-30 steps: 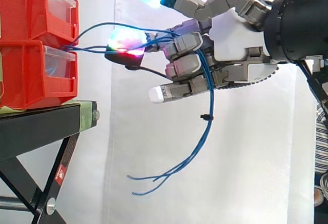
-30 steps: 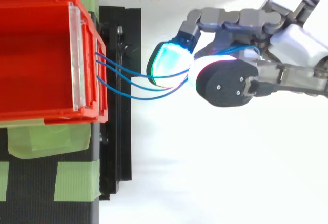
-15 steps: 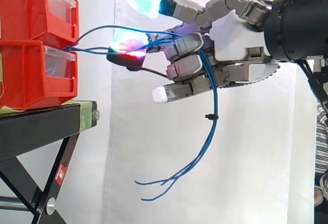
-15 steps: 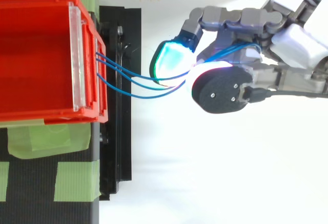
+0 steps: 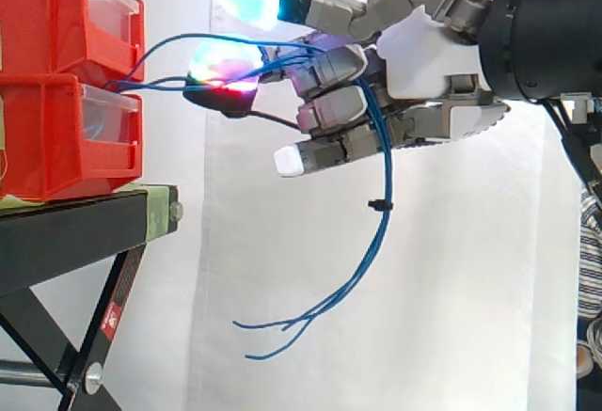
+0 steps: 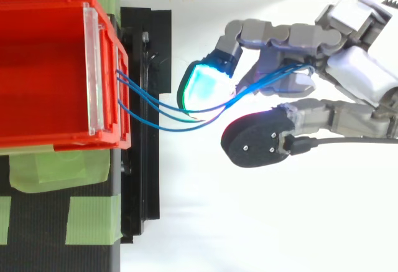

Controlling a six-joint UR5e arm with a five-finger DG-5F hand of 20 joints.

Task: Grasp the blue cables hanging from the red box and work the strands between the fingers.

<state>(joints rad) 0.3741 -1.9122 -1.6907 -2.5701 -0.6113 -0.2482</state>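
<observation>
Two stacked bins, forming the red box (image 5: 47, 138), are carried at the left on a black stand (image 5: 66, 232). The blue cables (image 5: 380, 218) are seen leaving the box's front face, about where the upper bin meets the lower.

From there the strands are led rightward, almost level and out past the stand's right edge, to the hand (image 5: 428, 58). It is brought in from the right with its palm turned toward the box. The cables' fixed end thus lies to the left of the hand, and their long axis runs along the reach of the fingers (image 5: 329, 152) before it is turned downward.

The strands are threaded between the partly curled fingers and let fall in a loose arc, gathered by a small black tie (image 5: 376, 206). The free ends are splayed well below the hand, before the white curtain (image 5: 470, 289).

From above, one green-glowing fingertip (image 6: 202, 88) is laid under the strands, while the thumb (image 6: 258, 141) is held a little apart beside them.

The hand is judged to be closed lightly on the cables rather than clamped, so the working of the strands appears to be under way. Any pull away from the box would be taken by the short level stretch.
</observation>
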